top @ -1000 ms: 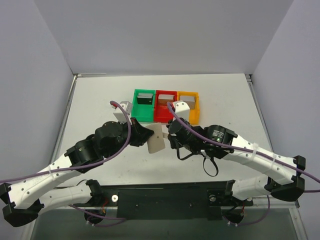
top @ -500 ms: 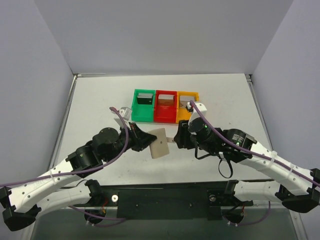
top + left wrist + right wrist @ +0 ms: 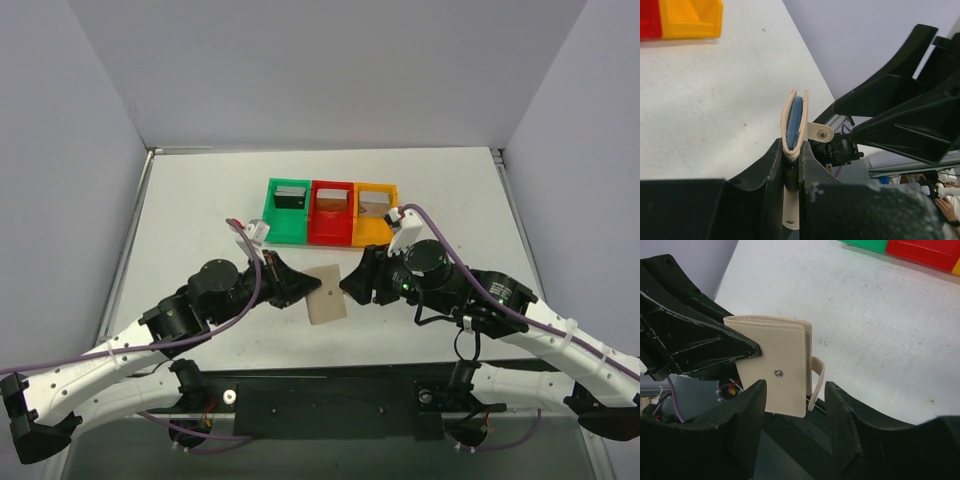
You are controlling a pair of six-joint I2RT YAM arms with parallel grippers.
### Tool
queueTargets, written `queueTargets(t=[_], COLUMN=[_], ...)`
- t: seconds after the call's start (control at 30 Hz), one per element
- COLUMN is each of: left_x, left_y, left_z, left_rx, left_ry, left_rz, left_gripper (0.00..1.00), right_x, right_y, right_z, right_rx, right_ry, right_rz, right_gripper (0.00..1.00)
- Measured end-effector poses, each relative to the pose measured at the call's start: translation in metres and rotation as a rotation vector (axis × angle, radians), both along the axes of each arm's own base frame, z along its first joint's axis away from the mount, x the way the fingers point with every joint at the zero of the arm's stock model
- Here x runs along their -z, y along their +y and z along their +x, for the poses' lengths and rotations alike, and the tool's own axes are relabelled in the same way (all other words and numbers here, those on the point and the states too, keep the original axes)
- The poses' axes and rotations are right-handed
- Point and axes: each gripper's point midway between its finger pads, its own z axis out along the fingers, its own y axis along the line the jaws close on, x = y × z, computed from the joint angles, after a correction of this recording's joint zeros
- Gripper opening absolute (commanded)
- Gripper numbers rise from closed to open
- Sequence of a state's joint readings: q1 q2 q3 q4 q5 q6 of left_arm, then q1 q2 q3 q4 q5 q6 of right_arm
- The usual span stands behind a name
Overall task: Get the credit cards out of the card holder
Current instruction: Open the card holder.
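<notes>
— What sits between the right gripper's [image 3: 795, 396] fingers?
— The tan card holder [image 3: 771, 352], folded shut and upright. Its lower edge is between them, and they stand wide apart.
— Who has it?
— The left gripper [image 3: 742, 347]: a black finger lies against its face from the left.
— Details?
— A snap stud [image 3: 778, 373] on the face, a strap [image 3: 818, 382] looping off the right edge. A green bin [image 3: 865, 244] and red bin [image 3: 925, 252] sit far across the white table [image 3: 880, 325].

Contents unseen
The tan folded card holder [image 3: 772, 371] hides its pockets; black fingers [image 3: 767, 167] of the left gripper [image 3: 791, 150] cover part of its left edge.
</notes>
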State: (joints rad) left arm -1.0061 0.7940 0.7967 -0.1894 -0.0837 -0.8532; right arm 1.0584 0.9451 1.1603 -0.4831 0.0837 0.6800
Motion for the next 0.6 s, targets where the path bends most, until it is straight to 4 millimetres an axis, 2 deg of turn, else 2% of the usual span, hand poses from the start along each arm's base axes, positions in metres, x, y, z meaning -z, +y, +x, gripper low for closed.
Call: queueTargets(t=[0.3, 0.6], left_x=[-0.031, -0.036], left_y=[-0.008, -0.010], left_z=[-0.020, -0.022], left_rx=[0.127, 0.190], left_ry=[-0.073, -0.078], left_rz=[-0.141, -0.239], left_gripper=[0.00, 0.00], right_x=[0.003, -0.003], right_y=[-0.001, -0.004], right_z=[0.003, -0.007], right_rx=[-0.006, -0.049], right_ry=[0.016, 0.005], right_rz=[0.027, 0.097], right_gripper=[0.43, 0.44])
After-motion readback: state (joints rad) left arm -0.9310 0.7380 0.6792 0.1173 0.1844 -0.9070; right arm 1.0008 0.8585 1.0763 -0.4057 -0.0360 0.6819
